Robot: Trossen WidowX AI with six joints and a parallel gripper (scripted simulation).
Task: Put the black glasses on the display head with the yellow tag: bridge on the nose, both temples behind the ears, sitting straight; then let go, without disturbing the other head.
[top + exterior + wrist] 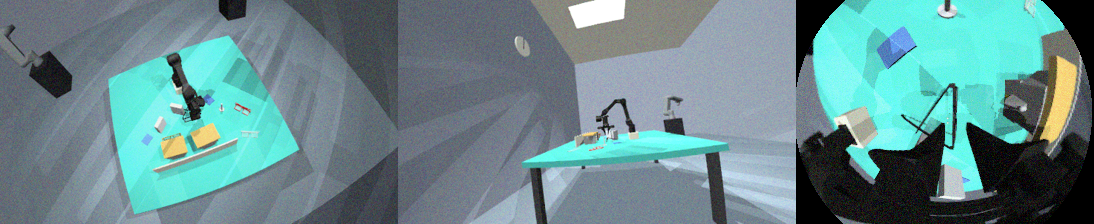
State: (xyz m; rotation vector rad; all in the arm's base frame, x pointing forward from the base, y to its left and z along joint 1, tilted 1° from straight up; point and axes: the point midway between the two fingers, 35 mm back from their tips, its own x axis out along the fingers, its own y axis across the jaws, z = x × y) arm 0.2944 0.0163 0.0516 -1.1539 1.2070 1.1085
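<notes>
The black glasses (955,102) (186,121) lie on the table with folded-out thin temples, below the gripper. My gripper (955,125) (195,117) points down, open with a narrow gap. The front bar of the glasses runs between the fingertips in the wrist view; neither finger visibly touches it. Two blocky display heads have orange tops: the right one (205,136) (1063,100) has a bare face with a grey nose (1016,103); the left one (174,147) has brown-rimmed glasses (171,136) at its face. I cannot make out a yellow tag on either head.
A beige wall (197,156) stands behind the heads. White blocks (177,108) (160,124) stand near the gripper and left head. A small peg on a round base (221,108), red glasses (242,108), pale glasses (249,134) and blue squares (209,99) (147,139) are around.
</notes>
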